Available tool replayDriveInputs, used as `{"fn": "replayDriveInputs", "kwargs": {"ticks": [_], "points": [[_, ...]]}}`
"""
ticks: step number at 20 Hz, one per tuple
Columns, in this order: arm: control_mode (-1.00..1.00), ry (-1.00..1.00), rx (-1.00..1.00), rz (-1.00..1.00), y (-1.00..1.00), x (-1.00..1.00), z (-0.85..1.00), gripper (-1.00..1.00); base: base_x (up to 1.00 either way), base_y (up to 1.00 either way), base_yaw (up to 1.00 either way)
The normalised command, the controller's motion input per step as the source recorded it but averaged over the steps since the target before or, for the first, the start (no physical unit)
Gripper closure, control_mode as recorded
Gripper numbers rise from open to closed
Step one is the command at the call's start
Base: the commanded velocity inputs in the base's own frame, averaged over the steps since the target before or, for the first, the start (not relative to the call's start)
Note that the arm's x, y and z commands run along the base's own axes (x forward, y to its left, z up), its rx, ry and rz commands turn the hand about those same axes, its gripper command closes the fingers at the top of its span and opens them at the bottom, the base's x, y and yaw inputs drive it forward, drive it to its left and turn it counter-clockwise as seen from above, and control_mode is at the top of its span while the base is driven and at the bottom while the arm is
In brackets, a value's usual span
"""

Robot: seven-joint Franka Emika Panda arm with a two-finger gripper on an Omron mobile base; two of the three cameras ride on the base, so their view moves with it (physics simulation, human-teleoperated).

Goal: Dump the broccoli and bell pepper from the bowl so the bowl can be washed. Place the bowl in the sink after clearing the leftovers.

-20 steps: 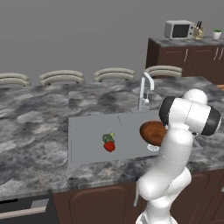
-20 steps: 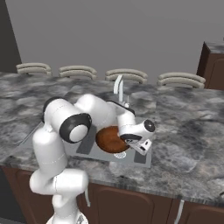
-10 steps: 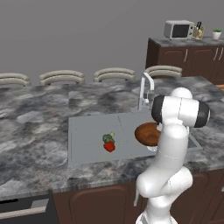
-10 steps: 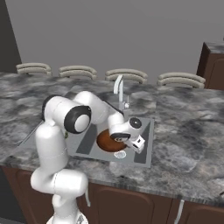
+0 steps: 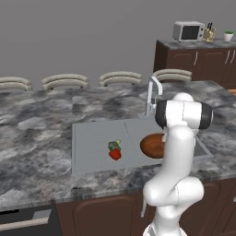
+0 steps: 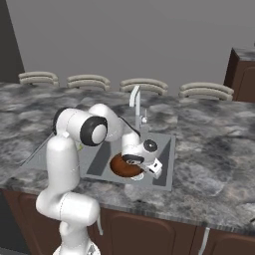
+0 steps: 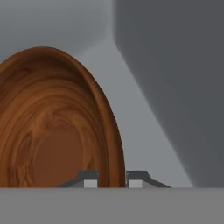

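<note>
Wooden bowl (image 7: 52, 122) hangs over the sink (image 5: 92, 133), its rim pinched in the gripper (image 7: 112, 178), fingers narrowly apart, one each side. Left base view alone shows broccoli (image 5: 114, 145) touching pepper (image 5: 115, 154) in the basin.

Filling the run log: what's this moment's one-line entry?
claw: shut on bowl rim | bowl: empty, over sink | broccoli, bell pepper: in sink
</note>
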Motion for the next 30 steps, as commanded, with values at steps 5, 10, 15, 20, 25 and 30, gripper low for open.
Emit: {"fn": "replayDriveInputs", "kwargs": {"ticks": [5,10,15,20,25,30], "points": [[-1.00,0.02,-0.01,0.00,-0.18,0.09,-0.10,1.00,0.00,0.00,0.00],[-1.00,0.03,-0.10,0.00,-0.09,0.14,-0.44,-1.00,0.00,0.00,0.00],[-1.00,0.00,-0.03,-0.03,-0.02,0.00,-0.09,-1.00,0.00,0.00,0.00],[-1.00,0.00,0.00,-0.11,0.00,0.00,0.63,-1.00,0.00,0.00,0.00],[-1.00,-0.02,-0.03,-0.07,0.06,0.00,1.00,-1.00,0.00,0.00,0.00],[-1.00,-0.10,-0.09,-0.03,0.10,-0.21,1.00,-1.00,0.00,0.00,0.00]]}}
